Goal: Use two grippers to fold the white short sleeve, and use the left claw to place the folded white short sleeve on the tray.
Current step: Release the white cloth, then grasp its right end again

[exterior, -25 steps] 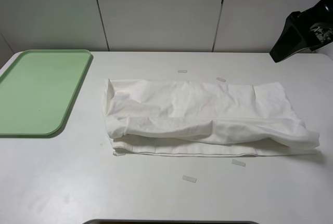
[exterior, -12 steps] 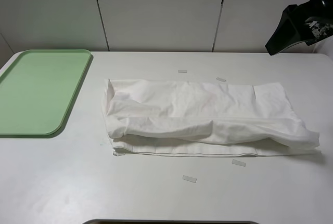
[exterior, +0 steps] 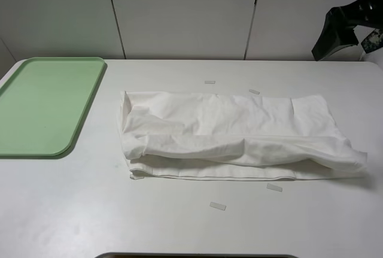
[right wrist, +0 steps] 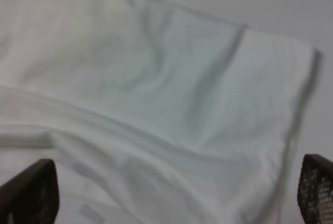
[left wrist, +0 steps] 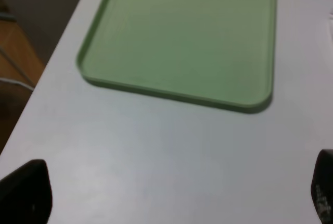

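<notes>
The white short sleeve (exterior: 233, 135) lies folded into a long band across the middle of the table; its right end fills the right wrist view (right wrist: 156, 94). The pale green tray (exterior: 45, 105) sits at the table's left edge with nothing on it, and its rim (left wrist: 171, 94) shows in the left wrist view. My right gripper (exterior: 342, 30) hangs high at the back right, above and apart from the shirt. In its wrist view the gripper (right wrist: 171, 195) stands open, nothing between the fingers. My left gripper (left wrist: 174, 198) is open over bare table near the tray and out of the exterior high view.
Several small pale tape strips lie on the table around the shirt, such as one (exterior: 218, 206) in front of it and one (exterior: 209, 82) behind it. A pale panelled wall stands behind the table. Bare table (exterior: 90, 210) stretches in front of the tray.
The right arm has stayed near the upper right corner of the exterior high view. The shirt and tray have not moved.
</notes>
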